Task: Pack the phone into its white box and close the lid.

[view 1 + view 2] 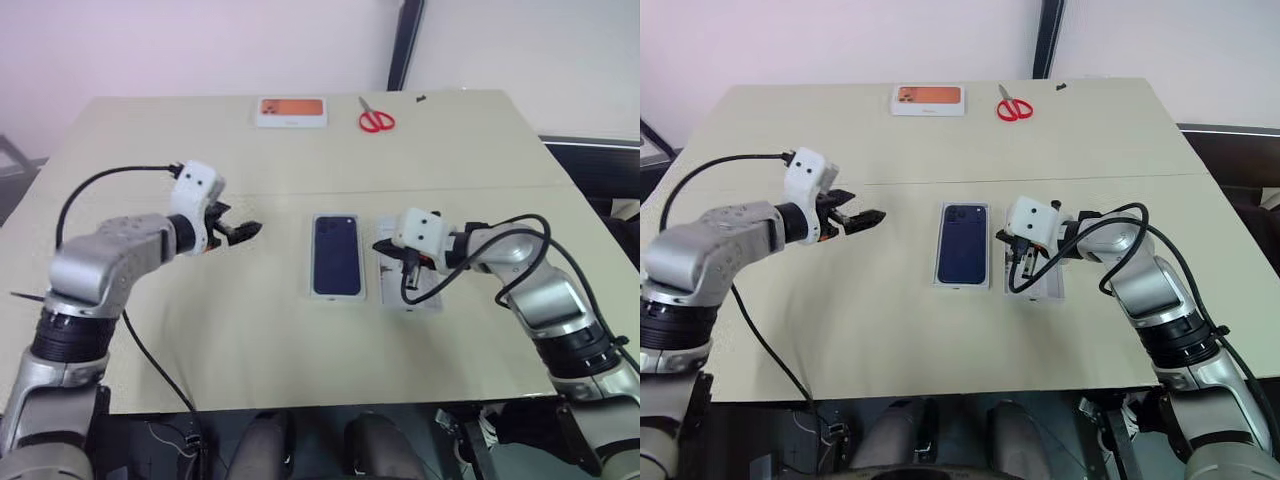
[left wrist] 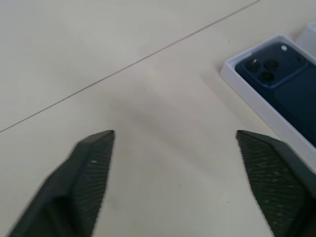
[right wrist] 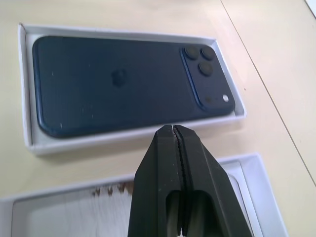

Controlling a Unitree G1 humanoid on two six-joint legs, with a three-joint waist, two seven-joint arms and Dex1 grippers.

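Right wrist view: the right gripper is being held pinched shut with nothing between its fingers, poised over the near rim of a white tray-like piece, judged to be the lid lying inner side up, though a thin insert cannot be ruled out. Just beyond the closed tips, the phone is lying face down, already seated flat in the white box, its camera cluster at the far end as seen from the head. The box and the lid are lying side by side on the table, close but apart.

Packing appears done and the closing is being judged as the step in hand. For that to go well, the fingers are being required to open first; the lid is best being taken by one long wall, turned over and lowered square to the box, so that no corner is being caught on the rim or the box pushed aside.

The left gripper is being held wide open and empty above bare table, well left of the box. At the far edge, red scissors and a flat white box with orange top are being left aside
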